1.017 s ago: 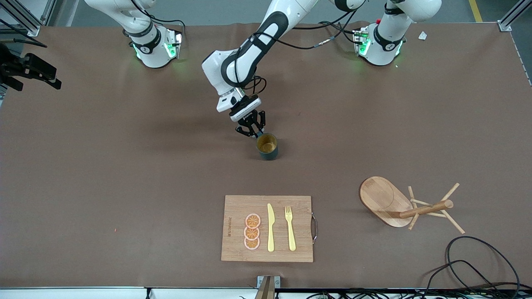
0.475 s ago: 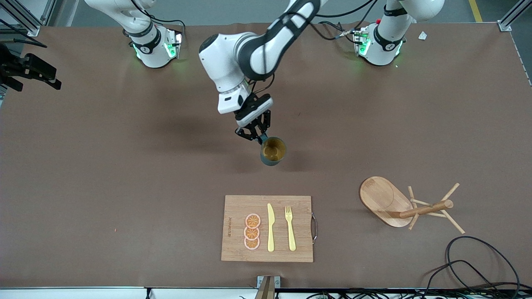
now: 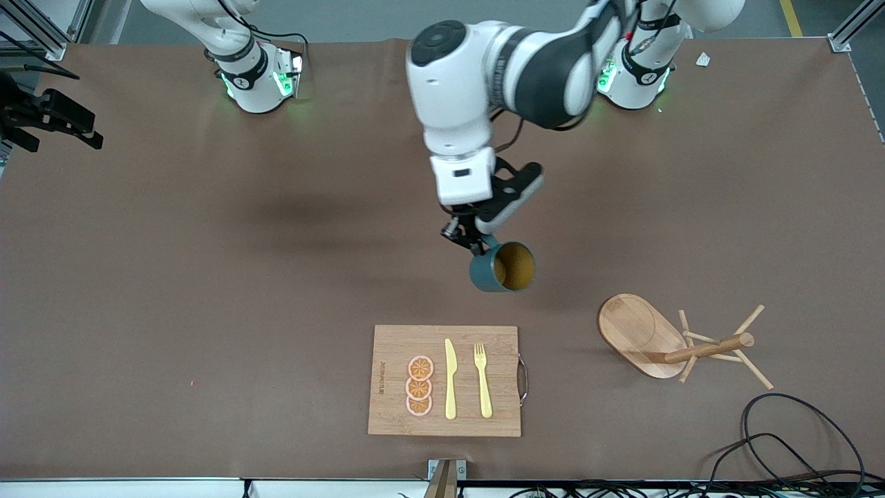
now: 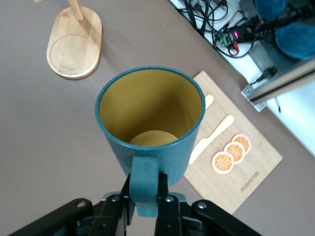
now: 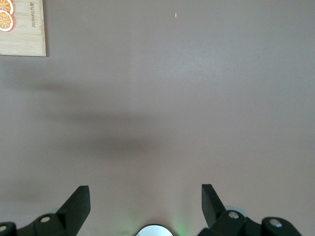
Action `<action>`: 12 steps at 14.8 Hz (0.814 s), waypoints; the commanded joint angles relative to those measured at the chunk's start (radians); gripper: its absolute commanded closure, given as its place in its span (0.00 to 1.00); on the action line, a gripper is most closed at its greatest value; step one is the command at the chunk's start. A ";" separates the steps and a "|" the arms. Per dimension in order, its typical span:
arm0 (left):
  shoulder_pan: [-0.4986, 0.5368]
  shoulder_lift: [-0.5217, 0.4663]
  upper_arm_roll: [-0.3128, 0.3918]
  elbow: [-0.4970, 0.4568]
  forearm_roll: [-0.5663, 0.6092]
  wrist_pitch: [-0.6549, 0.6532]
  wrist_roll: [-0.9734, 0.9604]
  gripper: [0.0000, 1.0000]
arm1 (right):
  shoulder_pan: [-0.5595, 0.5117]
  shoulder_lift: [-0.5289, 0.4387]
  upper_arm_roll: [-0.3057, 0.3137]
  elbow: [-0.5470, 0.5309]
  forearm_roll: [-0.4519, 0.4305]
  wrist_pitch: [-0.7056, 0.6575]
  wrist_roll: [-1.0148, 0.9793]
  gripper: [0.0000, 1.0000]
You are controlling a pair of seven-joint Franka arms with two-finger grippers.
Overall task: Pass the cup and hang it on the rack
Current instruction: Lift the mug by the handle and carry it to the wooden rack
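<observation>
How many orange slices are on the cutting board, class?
3. The orange slices lie in a touching column on the cutting board, beside the yellow knife: one farthest from the front camera, one in the middle, one nearest.

Brown matte table covering fills the scene, evenly lit (soft shadows near its centre). Aluminium frame posts stand at the corners; black cables coil at the edge nearest the front camera.

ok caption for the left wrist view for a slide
Left gripper shut on the teal cup by its handle, held in the air above the table, with the rack base and cutting board below.
</observation>
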 commanded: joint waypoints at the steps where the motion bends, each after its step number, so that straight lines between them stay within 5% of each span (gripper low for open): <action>1: 0.083 -0.084 -0.011 -0.039 -0.078 -0.002 0.057 0.99 | -0.014 0.002 0.011 0.004 -0.003 -0.008 -0.013 0.00; 5: 0.221 -0.176 -0.014 -0.110 -0.235 -0.008 0.178 0.99 | -0.014 0.002 0.011 0.004 -0.003 -0.008 -0.013 0.00; 12: 0.353 -0.191 -0.014 -0.150 -0.421 -0.086 0.396 1.00 | -0.012 0.002 0.013 0.004 -0.003 -0.008 -0.013 0.00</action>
